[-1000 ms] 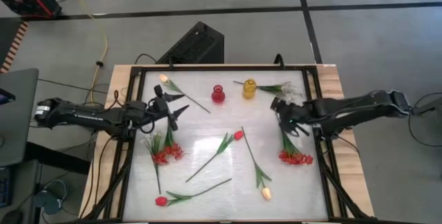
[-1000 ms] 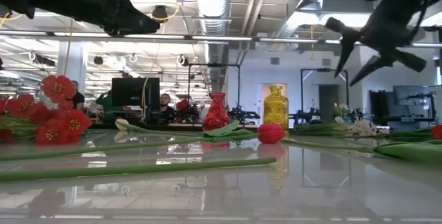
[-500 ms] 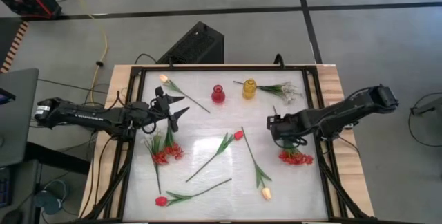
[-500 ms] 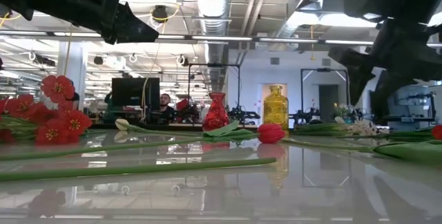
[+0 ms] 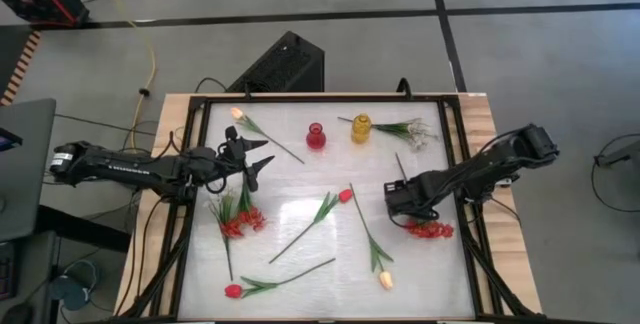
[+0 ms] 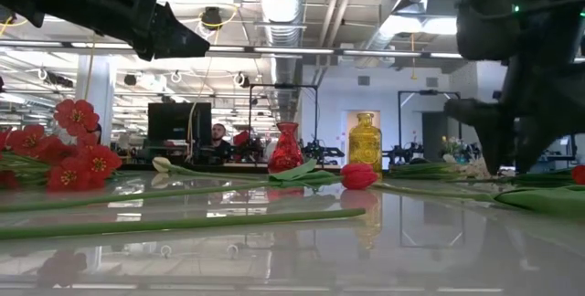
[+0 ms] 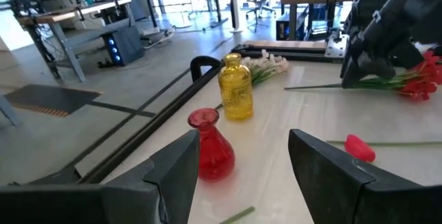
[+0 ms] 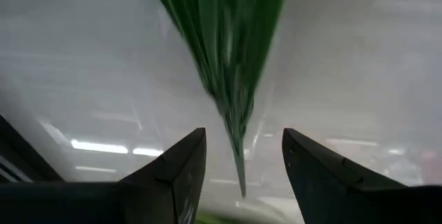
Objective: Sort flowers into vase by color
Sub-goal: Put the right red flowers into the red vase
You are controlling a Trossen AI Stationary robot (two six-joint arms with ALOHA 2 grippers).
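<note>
Long-stemmed flowers lie flat on the white table top (image 5: 300,179). A red vase (image 5: 316,136) and a yellow vase (image 5: 361,128) stand at the far side. My right gripper (image 5: 396,202) is open and points down over the green stems (image 8: 228,58) of the right-hand bunch of small red blossoms (image 5: 430,229). Its fingers stand on either side of the stems, low over the table (image 6: 507,161). My left gripper (image 5: 262,154) hovers open above the table's left part, holding nothing, and faces the vases (image 7: 243,141).
Another red bunch (image 5: 240,222) lies at the left. Red tulips lie mid-table (image 5: 345,195) and near the front left (image 5: 233,290). Pale tulips lie far left (image 5: 238,114) and near front (image 5: 386,280). A white sprig (image 5: 415,132) lies beside the yellow vase. A black frame (image 5: 455,154) edges the table.
My right gripper has come down and moved toward the table's near edge, tipping from nearly level to pointing down. It now stands over the stems of the right-hand red bunch. The flowers have not moved.
</note>
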